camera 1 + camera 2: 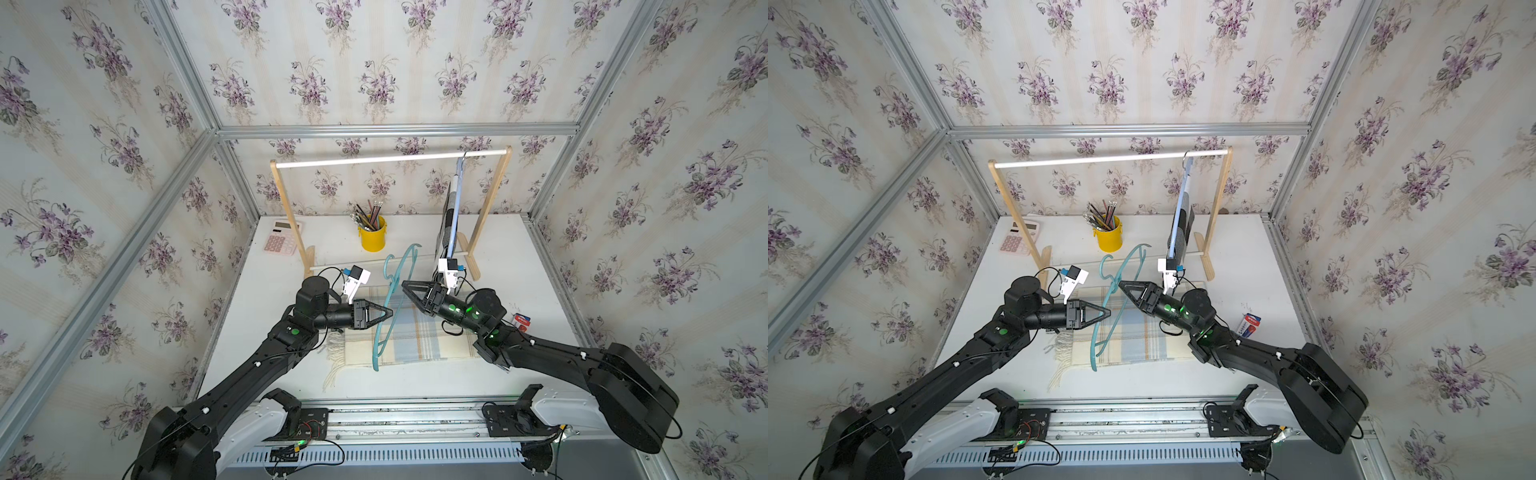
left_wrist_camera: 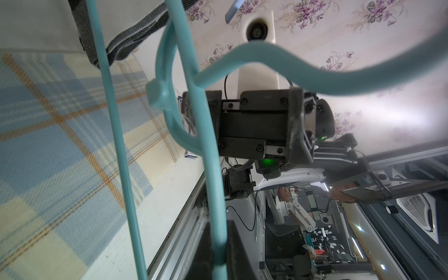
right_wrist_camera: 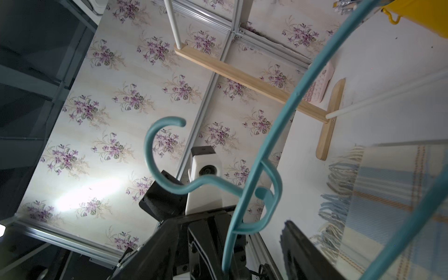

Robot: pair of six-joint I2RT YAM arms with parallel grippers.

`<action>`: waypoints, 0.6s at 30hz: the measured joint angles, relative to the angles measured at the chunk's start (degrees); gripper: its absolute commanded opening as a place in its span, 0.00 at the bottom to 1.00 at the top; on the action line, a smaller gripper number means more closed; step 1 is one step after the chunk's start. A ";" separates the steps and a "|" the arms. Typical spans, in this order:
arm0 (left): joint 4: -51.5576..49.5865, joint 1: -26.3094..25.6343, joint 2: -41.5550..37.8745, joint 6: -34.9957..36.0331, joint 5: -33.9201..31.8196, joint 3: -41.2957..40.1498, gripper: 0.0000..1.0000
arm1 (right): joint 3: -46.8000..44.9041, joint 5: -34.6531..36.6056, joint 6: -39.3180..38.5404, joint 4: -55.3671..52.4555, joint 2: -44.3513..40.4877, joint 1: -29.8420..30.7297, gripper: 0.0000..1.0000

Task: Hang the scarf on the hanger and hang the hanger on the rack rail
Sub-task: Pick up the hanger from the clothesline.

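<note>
**Teal hanger up in the left pincer, scarf flat on the counter**

Starting at the far left corner of the white counter: a pink calculator lies flat behind the left post of the wooden clothes rack. Moving along, a yellow cup full of pencils stands below the rack's white rail, near the middle.

Now the action. The left pincer comes in from the left, jaws closed tight on the teal hanger, gripping one of its long bars partway down. The hanger is up off the counter and tilted, hook end toward the rack, lower end toward the near edge. Whether that lower end touches the cloth below, I cannot tell.

Underneath lies the plaid scarf, cream and pale blue with thin orange lines. It is folded into a long strip and spread flat on the counter, with fringe trailing at its left end. It sits below both pincers, not on the hanger.

On to the right pincer. It reaches in from the right, up by the hanger's neck. Its jaws stand apart, and the right wrist view shows the hanger's bar running between them. Contact there I cannot make out.

Further right, a pale blue hanger hangs from the rail carrying a dark striped cloth. Last, a small red-and-white box sits on the counter beside the right arm.
</note>
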 measured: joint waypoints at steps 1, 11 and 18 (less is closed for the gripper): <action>-0.11 -0.17 -0.09 0.37 -0.33 -0.13 0.00 | 0.46 0.72 0.81 0.26 0.74 0.00 0.66; -2.69 -1.31 -1.44 2.80 -1.60 -0.52 0.00 | 5.86 5.64 6.01 -2.08 6.64 -0.04 0.39; -4.52 -2.21 -1.53 4.22 -2.69 -0.28 0.00 | 6.95 6.14 7.45 -3.61 7.67 -0.04 0.06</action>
